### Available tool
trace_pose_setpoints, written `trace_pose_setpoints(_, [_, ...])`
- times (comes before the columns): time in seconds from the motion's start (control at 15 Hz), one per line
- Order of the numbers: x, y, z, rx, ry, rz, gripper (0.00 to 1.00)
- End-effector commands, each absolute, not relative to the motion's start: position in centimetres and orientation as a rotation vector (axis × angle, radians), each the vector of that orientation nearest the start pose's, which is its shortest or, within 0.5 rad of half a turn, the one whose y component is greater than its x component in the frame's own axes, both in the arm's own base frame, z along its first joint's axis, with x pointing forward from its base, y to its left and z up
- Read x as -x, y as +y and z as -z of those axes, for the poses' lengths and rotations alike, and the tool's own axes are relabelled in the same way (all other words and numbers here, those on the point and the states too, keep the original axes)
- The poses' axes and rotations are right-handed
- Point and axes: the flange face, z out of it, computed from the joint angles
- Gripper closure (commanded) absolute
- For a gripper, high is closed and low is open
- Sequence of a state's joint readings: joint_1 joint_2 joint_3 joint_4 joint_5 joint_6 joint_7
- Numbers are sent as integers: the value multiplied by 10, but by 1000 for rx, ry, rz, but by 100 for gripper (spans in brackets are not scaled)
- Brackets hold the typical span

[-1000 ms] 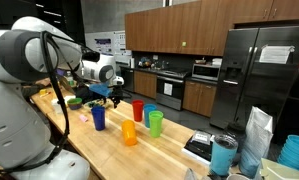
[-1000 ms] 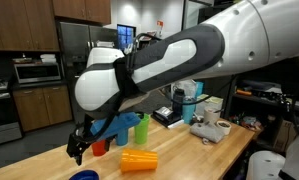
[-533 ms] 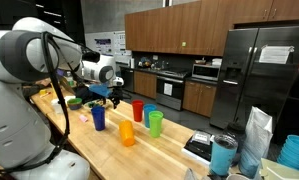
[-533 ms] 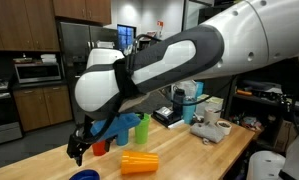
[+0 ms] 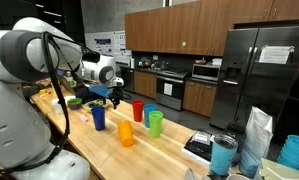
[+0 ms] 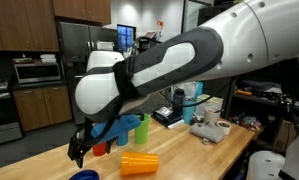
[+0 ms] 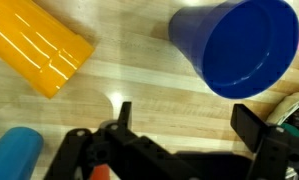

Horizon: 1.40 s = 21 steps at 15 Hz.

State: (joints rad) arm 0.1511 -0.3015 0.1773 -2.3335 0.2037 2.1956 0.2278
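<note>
Above the worktop [image 6: 204, 158], my fingers [image 6: 79, 151] hang well clear of its surface, pointing down. Wrist view: the two fingers stand wide apart with bare wood between them. Nothing is held and nothing is touched.

Nearest item: a blue cup [image 7: 239, 45]. In the wrist view it sits just beyond the fingers and off to one side, its open mouth turned towards the camera. It is clear of both fingers. In an exterior view it stands upright [image 5: 98, 118] on the worktop, close beside me.

Second item: an orange cup [image 7: 37, 45]. It is well apart from the blue cup, on the opposite side of the wrist view. In an exterior view it lies on its side [image 6: 141, 161], just beside the fingers.

Further items: a green cup [image 5: 156, 122] and a red cup [image 5: 138, 110] stand upright farther along the worktop. A pale blue object [image 7: 14, 155] shows at the corner of the wrist view; I cannot tell what it is.
</note>
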Motion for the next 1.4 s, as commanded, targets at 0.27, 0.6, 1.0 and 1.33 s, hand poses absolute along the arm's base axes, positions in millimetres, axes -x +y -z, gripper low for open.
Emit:
trace_pose_setpoints(0.27, [-440, 161, -465, 2979, 21, 182, 0])
trace_pose_setpoints(0.6, [-441, 160, -468, 2981, 33, 225, 0])
trace_pose_setpoints(1.0, [-444, 161, -465, 2967, 53, 231, 0])
trace_pose_setpoints(1.33, [-447, 158, -460, 2957, 60, 265, 0])
